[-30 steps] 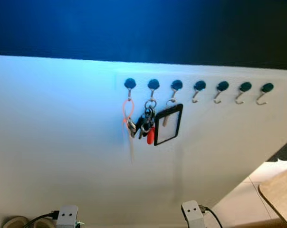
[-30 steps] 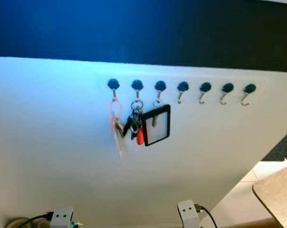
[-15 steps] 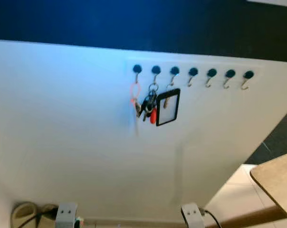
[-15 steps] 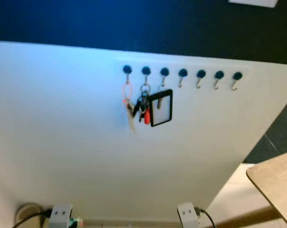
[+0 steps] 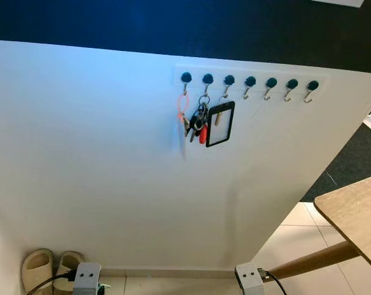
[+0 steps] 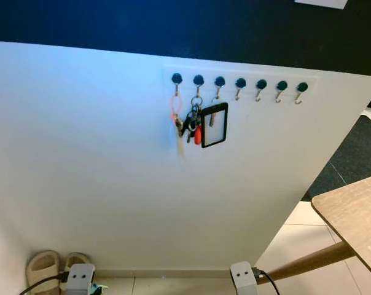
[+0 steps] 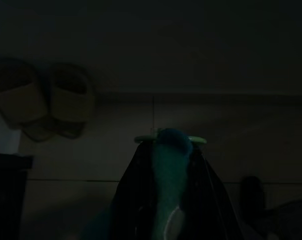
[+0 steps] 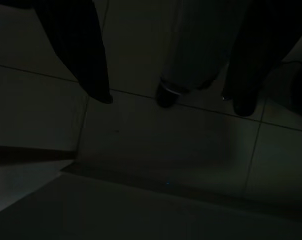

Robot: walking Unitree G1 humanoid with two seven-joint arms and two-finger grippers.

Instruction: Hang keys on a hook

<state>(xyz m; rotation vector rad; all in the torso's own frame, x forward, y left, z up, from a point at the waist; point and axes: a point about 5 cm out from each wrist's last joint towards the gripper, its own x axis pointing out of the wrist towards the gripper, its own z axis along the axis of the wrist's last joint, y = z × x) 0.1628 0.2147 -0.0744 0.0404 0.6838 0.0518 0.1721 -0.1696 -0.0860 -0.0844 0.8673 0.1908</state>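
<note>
1. I see the keys [image 5: 198, 118] hanging on the second hook [image 5: 207, 80], upper centre of the frame.
2. Right gripper [image 8: 171, 100] hangs spread over floor tiles.
3. Left gripper [image 7: 166, 150]: holding a teal item.

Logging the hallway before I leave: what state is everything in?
Orange loop: hanging on the leftmost hook.
Key bunch: hanging on the second hook.
Card holder: hanging on the third hook.
Other four hooks: free.
Right end effector: open, well above the floor.
Left end effector: well above the floor.
Slippers: paired on the floor.
</note>
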